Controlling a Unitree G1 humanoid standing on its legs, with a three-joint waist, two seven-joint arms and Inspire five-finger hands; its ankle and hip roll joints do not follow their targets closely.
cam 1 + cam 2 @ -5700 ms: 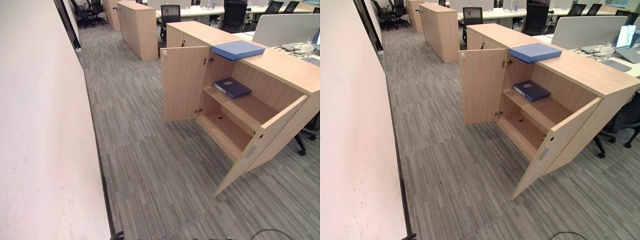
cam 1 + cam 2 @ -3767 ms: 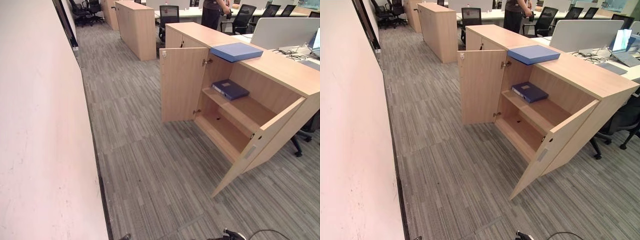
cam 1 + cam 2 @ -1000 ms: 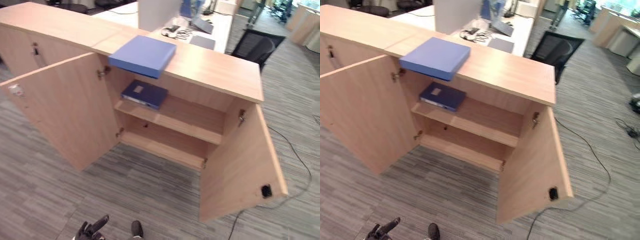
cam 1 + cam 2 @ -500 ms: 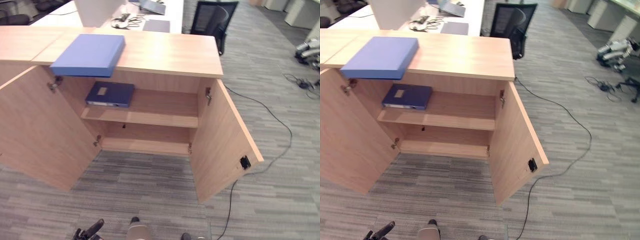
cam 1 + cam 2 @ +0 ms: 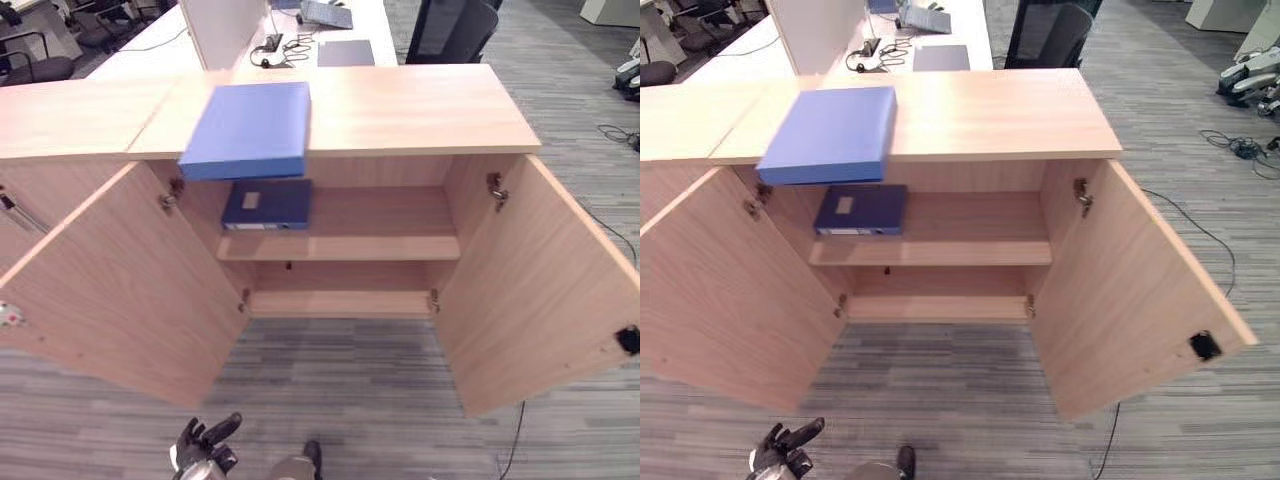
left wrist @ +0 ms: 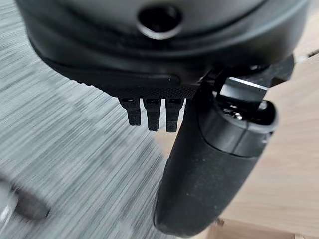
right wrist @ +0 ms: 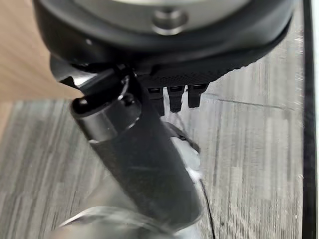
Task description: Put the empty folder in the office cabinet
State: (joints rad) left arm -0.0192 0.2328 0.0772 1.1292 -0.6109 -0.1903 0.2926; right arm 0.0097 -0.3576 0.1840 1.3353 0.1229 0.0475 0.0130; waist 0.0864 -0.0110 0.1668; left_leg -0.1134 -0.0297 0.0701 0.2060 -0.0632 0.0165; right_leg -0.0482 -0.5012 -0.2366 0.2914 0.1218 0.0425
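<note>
Camera now facing cabinet (image 5: 400, 240); left hand (image 5: 203, 445) empty, open.

Left hand (image 6: 199, 164): matte black, textured rounded thumb, short ribbed black fingers (image 6: 152, 112) under a glossy black wrist housing with a round recessed hole. Right hand (image 7: 144, 159): same black build, metal thumb hinge, one recessed screw.

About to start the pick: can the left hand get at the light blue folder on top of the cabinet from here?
Probably not yet. The left hand hangs low near the floor, well short of the light blue folder lying on the cabinet top. Nothing blocks the folder's overhanging front edge.
</note>
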